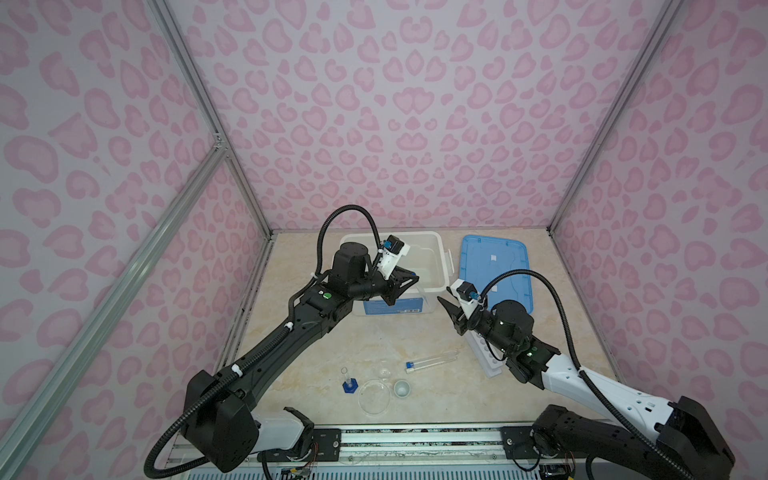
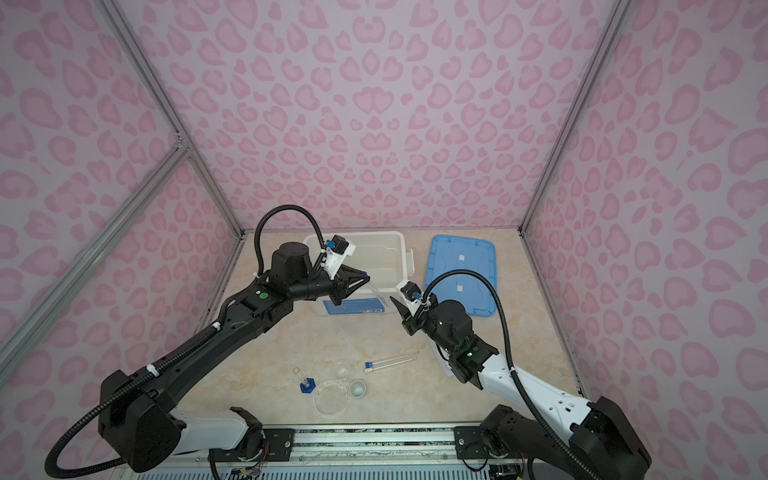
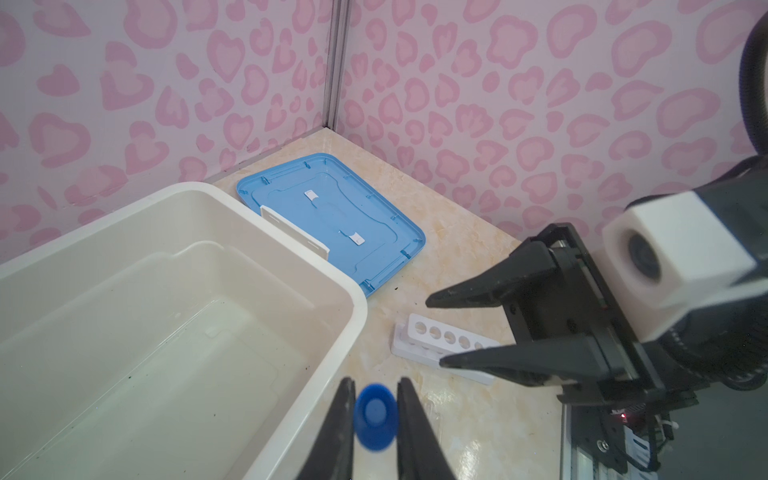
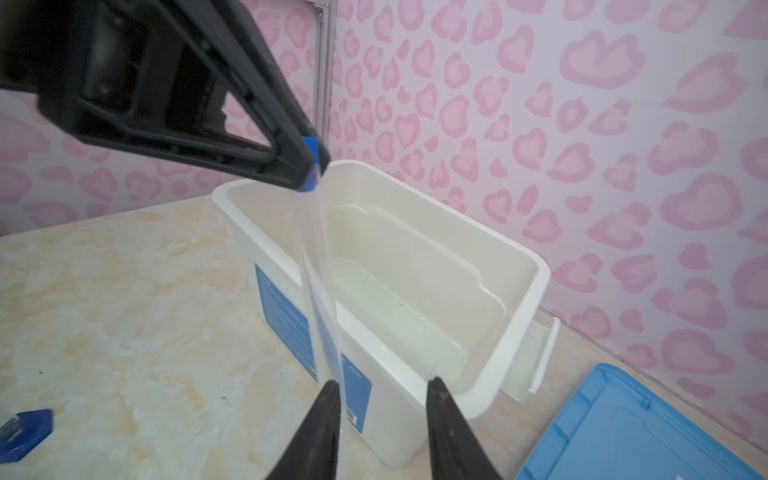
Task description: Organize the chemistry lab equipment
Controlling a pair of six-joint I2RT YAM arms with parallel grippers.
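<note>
The job looks to be at an early stage. The large white plastic bin (image 4: 519, 249), open at the middle of the far edge of the marbled beige bench (image 1: 311, 353), has nothing in it that I can see, and its flat blue plastic lid (image 1: 494, 266) lies beside it toward the far right corner. The white six-hole plastic rack (image 3: 436, 336) sits near the right edge, partly under the right arm. Every hole that shows is empty.

One item is in hand. The left gripper (image 4: 309, 166) has its fingers closed on the blue cap of a long clear test tube (image 4: 320, 270). The tube hangs off the bench, cap uppermost and slanted, in front of the bin's near right corner. Its lower end hangs a little short of the right gripper (image 4: 382, 382), whose fingers stand apart. The tube touches neither finger and is not clamped between them.

Everything else is left to sort:
- A second clear test tube with a blue cap (image 1: 432, 359) lies flat between the bench's middle and its near edge.
- The small clear cylinder on a blue base (image 1: 348, 382) stands upright close to the near edge.
- The clear round shallow dish (image 1: 374, 397) is just beside the cylinder.
- The small clear cup (image 1: 402, 388) is just beside the dish.

The held tube is thin-walled, see-through and apparently empty, so only its cap and faint edges mark it out against the bin. Whether it is meant for the rack or the bin I cannot tell.
</note>
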